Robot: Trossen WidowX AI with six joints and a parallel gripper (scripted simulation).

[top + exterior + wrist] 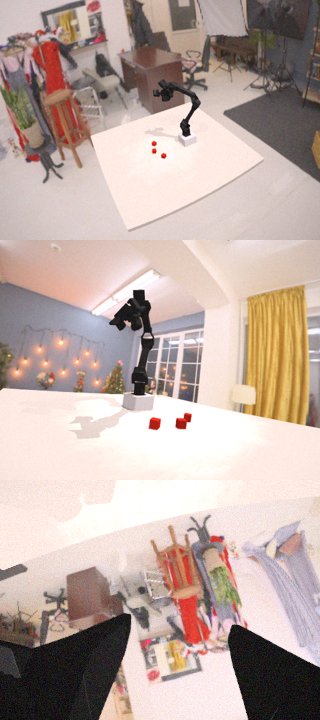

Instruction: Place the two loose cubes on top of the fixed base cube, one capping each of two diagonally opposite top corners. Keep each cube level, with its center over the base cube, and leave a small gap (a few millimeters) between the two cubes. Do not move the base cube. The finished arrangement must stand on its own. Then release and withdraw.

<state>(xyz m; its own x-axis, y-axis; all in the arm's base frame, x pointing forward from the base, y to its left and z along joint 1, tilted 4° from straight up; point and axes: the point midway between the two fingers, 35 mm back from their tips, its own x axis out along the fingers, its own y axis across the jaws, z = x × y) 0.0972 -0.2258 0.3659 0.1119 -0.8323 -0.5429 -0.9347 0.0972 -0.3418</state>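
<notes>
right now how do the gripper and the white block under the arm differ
The gripper is black, while the white block is pale. The gripper hangs in the air, tilted, whereas the white block sits flat on the table. The gripper has two fingers standing apart; the white block is a plain box. Neither touches a red cube.
</notes>
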